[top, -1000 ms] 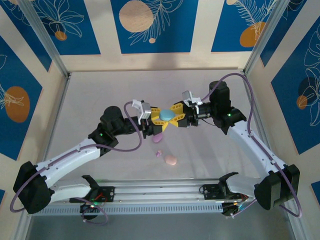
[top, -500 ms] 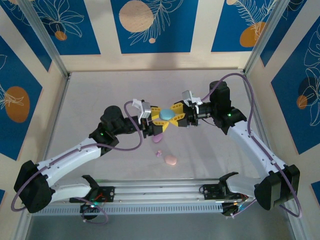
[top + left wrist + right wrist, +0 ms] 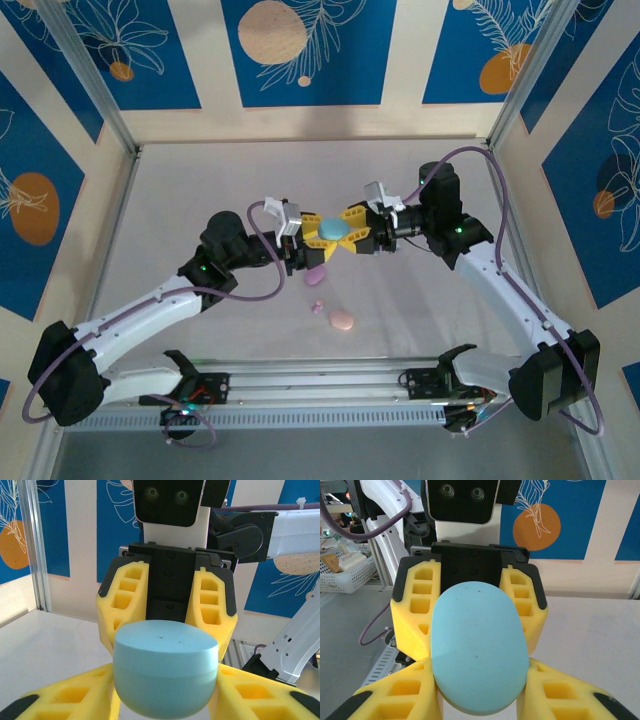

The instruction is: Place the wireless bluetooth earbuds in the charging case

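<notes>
Left end effector (image 3: 166, 675) is open around and right end effector (image 3: 480, 667) clamps blue case (image 3: 332, 228).

One blue case (image 3: 333, 229), one pink case (image 3: 341, 321), two purple pieces (image 3: 315, 273) (image 3: 318, 306) (unequal), two claws (image 3: 322, 238) (image 3: 348, 228)

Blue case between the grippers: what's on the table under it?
Near the light blue case, a purple piece lies on the table by the left gripper; a tiny nub and a pink oval lie nearer the bases. The spot underneath is covered.
</notes>
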`<state>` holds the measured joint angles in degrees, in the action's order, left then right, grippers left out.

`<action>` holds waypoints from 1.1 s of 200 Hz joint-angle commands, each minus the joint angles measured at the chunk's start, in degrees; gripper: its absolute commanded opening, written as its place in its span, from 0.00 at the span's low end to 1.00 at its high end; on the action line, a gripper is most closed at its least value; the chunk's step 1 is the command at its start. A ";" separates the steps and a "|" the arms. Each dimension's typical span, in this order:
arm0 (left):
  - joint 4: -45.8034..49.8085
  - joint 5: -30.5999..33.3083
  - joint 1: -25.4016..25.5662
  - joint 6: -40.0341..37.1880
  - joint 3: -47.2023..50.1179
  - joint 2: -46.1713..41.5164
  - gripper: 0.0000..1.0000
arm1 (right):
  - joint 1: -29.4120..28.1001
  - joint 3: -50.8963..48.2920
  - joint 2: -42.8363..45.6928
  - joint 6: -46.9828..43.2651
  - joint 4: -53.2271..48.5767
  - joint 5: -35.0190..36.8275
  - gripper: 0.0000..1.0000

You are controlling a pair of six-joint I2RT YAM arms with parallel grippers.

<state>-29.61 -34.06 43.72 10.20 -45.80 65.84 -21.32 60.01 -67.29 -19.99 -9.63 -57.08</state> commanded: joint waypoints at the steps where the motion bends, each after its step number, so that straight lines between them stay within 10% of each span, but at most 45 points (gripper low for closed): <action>1: -3.58 -1.49 0.06 -0.60 -1.53 -0.94 0.50 | -0.25 0.38 0.31 -1.81 -2.06 1.60 0.32; 220: 0.13 -1.58 0.62 -2.17 -2.62 -0.01 0.52 | 0.05 -0.77 1.37 1.43 1.41 0.76 0.32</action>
<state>-30.55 -33.10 43.79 9.32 -45.91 65.67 -21.41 59.92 -67.09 -19.79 -9.41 -55.75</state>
